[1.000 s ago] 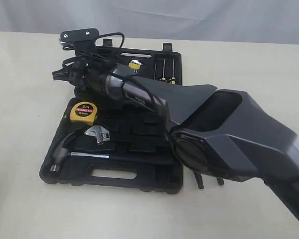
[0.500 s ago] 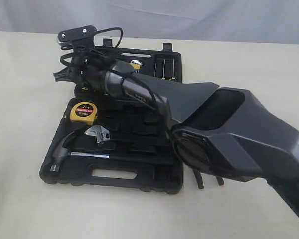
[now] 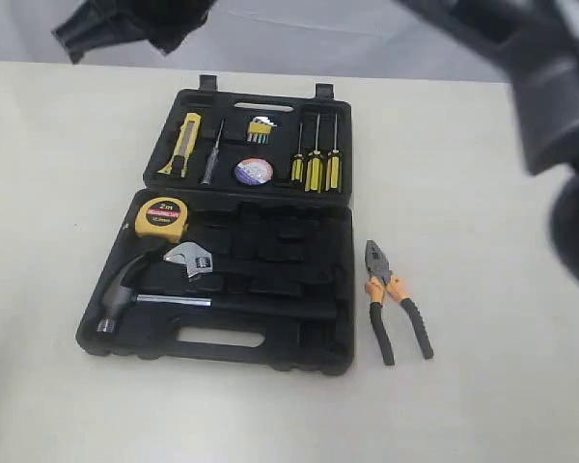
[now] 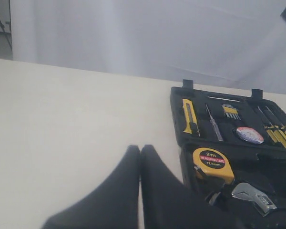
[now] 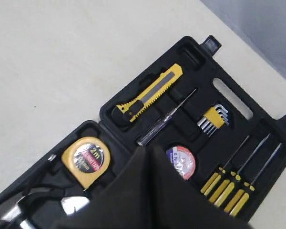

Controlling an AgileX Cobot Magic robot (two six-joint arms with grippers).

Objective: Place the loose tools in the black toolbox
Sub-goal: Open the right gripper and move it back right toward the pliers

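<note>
The black toolbox (image 3: 222, 342) lies open on the table. In its compartments sit the yellow tape measure (image 3: 161, 218), the yellow-black utility knife (image 3: 180, 145) and the tape roll (image 3: 254, 172). The pliers (image 3: 394, 301) with orange-black handles lie on the table just right of the box. My right gripper (image 5: 145, 149) is shut and empty, high above the tape measure (image 5: 86, 160) and the tape roll (image 5: 182, 161); in the exterior view it is a dark blur (image 3: 125, 19) at the top left. My left gripper (image 4: 140, 149) is shut and empty over bare table left of the box.
A hammer (image 3: 125, 289) and a wrench (image 3: 193, 260) rest in the box's near half. Three screwdrivers (image 3: 314, 164), hex keys (image 3: 261, 129) and a thin tester (image 3: 210, 154) sit in the far half. The right arm (image 3: 540, 77) looms blurred at the upper right.
The right arm has lifted up and away from the far-left part of the toolbox, uncovering the utility knife, the tape roll and the pliers. The tools have not moved.
</note>
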